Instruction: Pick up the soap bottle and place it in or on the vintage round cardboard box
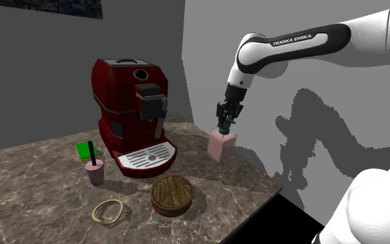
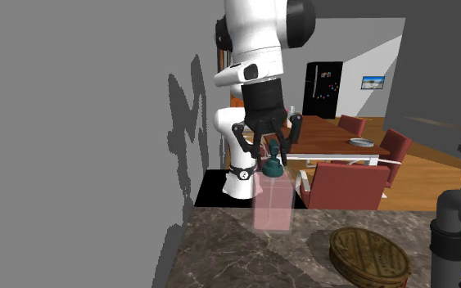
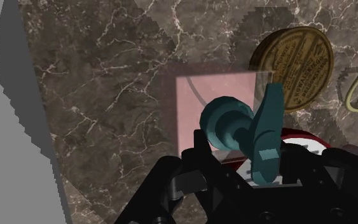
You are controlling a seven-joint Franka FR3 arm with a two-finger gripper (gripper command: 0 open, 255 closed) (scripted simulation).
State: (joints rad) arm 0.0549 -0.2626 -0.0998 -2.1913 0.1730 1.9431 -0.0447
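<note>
The soap bottle (image 1: 221,145) is a pale pink, see-through block with a teal pump top, standing upright on the marble counter near its far edge. My black gripper (image 1: 226,119) hangs straight above it, partly closed, with a finger on each side of the teal pump (image 2: 273,162). From the second exterior view the gripper (image 2: 275,151) sits over the bottle (image 2: 273,200). The round brown box (image 1: 172,195) lies flat with its lid on, nearer the counter's front; its embossed lid (image 3: 295,60) also shows beyond the bottle (image 3: 209,102).
A dark red coffee machine (image 1: 127,104) stands to the shoulder view's left of the bottle. A pink cup with a straw (image 1: 95,172), a green block (image 1: 84,150) and a yellowish ring (image 1: 108,211) lie further left. The grey wall is close behind the bottle.
</note>
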